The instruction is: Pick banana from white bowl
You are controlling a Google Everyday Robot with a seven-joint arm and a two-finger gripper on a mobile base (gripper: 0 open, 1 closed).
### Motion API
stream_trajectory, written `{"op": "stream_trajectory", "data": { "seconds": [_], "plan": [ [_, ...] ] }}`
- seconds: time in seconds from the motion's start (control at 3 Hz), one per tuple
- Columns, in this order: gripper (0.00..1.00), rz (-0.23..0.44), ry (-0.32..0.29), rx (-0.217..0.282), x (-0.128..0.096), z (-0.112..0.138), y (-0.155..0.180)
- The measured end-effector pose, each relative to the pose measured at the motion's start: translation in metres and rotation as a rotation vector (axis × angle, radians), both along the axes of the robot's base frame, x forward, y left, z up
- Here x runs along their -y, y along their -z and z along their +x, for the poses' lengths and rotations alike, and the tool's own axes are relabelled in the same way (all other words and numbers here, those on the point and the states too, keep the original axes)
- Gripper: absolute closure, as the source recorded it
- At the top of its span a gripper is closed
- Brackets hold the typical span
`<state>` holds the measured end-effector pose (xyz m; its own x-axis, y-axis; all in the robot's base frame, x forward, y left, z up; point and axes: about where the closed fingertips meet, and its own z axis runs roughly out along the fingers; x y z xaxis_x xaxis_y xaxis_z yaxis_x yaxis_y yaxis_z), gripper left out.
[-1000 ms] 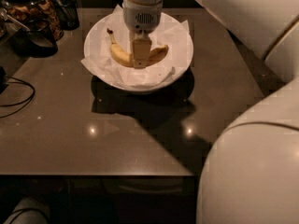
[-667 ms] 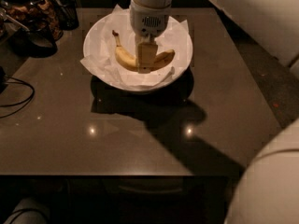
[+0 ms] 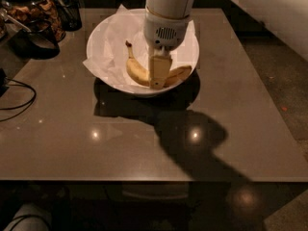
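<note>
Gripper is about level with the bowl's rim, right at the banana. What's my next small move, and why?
Probably a short, straight lift, once you've confirmed the grasp. The gripper sits at the middle of the banana, at about the height of the white bowl's rim, and the banana hangs above crumpled paper. Rising vertically should clear the rim without dragging the paper.

Banana (image 3: 136, 70) over white bowl (image 3: 96, 42), top ctr of frame, on table (image 3: 144, 143). Gripper (image 3: 159, 83) over banana's mid. Jar (image 3: 36, 8) upper left; cable (image 3: 19, 100) at left edge.
</note>
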<state>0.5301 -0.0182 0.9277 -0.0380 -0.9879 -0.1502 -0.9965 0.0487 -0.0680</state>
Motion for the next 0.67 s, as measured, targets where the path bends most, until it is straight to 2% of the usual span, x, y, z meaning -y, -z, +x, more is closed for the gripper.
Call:
{"op": "stream_trajectory", "data": {
  "seconds": [0.33,0.67],
  "plan": [
    [1.00,0.005,-0.001,0.009,-0.002,0.003,0.000],
    [1.00,0.002,0.011,0.021,-0.004,-0.013,-0.006]
  ]
}}
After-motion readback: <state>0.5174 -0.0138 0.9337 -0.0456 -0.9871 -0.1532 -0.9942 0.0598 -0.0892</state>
